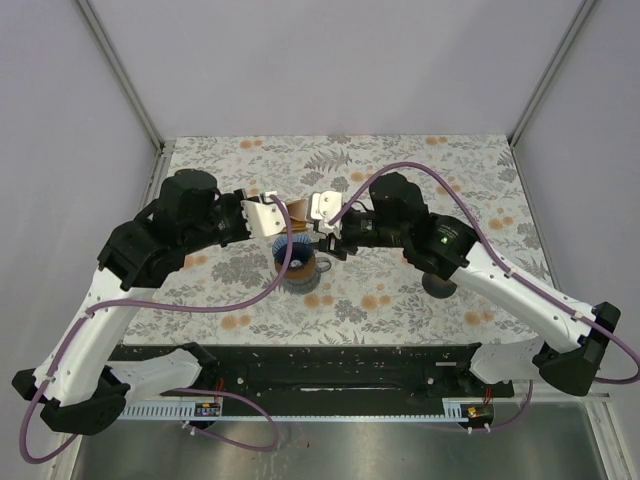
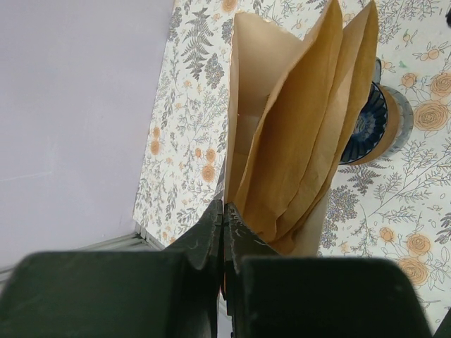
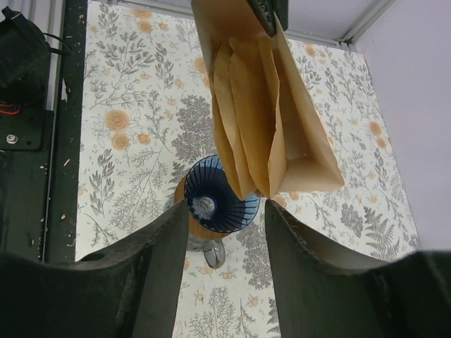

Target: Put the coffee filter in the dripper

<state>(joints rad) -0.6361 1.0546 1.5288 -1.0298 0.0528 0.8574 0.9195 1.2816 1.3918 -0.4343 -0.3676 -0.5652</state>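
My left gripper (image 2: 225, 211) is shut on the edge of a stack of brown paper coffee filters (image 2: 296, 134) and holds it in the air above the table. The stack also shows in the right wrist view (image 3: 261, 113), hanging just over the dark blue ribbed dripper (image 3: 215, 201). The dripper stands on a wooden collar and a glass base at the table's middle (image 1: 300, 262). My right gripper (image 3: 225, 239) is open, its fingers just short of the stack's lower tip, above the dripper. In the top view both grippers (image 1: 290, 225) meet over the dripper.
The floral tablecloth (image 1: 420, 290) covers the table. A black rail (image 1: 330, 370) runs along the near edge. Grey walls and a metal frame stand at the back and sides.
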